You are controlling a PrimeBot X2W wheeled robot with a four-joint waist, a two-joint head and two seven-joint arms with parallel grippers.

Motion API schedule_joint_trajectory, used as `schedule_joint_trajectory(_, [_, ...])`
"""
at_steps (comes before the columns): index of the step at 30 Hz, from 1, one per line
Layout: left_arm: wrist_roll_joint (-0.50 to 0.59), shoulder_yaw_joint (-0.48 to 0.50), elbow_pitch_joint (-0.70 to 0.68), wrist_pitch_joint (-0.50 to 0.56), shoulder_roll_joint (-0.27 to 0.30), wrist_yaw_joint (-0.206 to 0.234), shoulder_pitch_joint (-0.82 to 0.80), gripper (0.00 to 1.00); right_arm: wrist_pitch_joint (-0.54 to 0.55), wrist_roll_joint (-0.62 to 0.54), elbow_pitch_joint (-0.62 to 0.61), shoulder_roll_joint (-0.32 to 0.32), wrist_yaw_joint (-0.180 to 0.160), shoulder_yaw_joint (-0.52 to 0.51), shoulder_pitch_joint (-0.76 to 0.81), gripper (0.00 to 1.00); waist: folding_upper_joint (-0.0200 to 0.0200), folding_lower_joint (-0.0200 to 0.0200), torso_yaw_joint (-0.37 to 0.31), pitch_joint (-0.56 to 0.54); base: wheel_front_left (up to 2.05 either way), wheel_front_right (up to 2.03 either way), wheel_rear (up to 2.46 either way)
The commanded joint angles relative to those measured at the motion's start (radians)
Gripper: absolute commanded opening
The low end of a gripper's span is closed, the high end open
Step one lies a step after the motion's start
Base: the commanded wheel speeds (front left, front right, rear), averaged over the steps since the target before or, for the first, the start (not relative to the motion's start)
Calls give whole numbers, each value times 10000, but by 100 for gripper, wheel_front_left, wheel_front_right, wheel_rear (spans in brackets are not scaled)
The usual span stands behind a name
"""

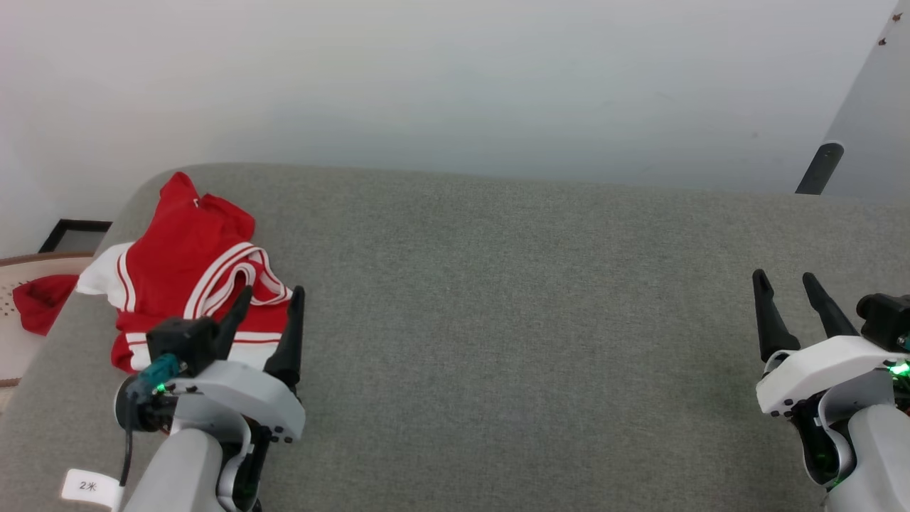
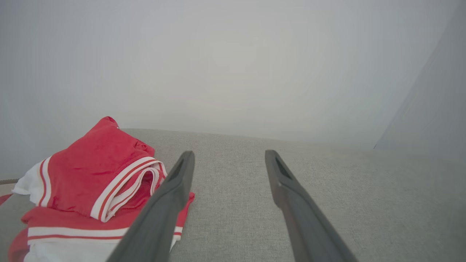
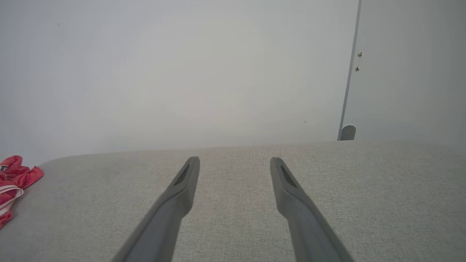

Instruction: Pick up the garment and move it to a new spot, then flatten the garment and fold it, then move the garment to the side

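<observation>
Head view: garment (image 1: 181,259) bunched ahead-left of spread left tool (image 1: 273,290).

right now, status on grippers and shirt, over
Left gripper open by shirt, nothing held. Right gripper open, well clear. Shirt bunched at left end of cushion. Nothing blocking.

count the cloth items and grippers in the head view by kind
garment on the grey cushion: 1
red cloth off the cushion's left edge: 1
grippers (left gripper, right gripper), both open: 2
total: 4
</observation>
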Motion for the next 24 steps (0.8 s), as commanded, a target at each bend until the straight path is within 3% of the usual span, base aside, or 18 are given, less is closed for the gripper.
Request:
schedule_joint_trajectory(1, [291,-37,23,-95,76,-59,-237,100,-97,-251,-102,-6,5,-92,-12,100,-1,0,-6,4,0,0,0])
schedule_joint_trajectory(24, [1798,80,668,-562,-27,-248,-473,100,-417,-1388,-133,-68,6,-281,-39,100,-1,0,135,2,0,0,0])
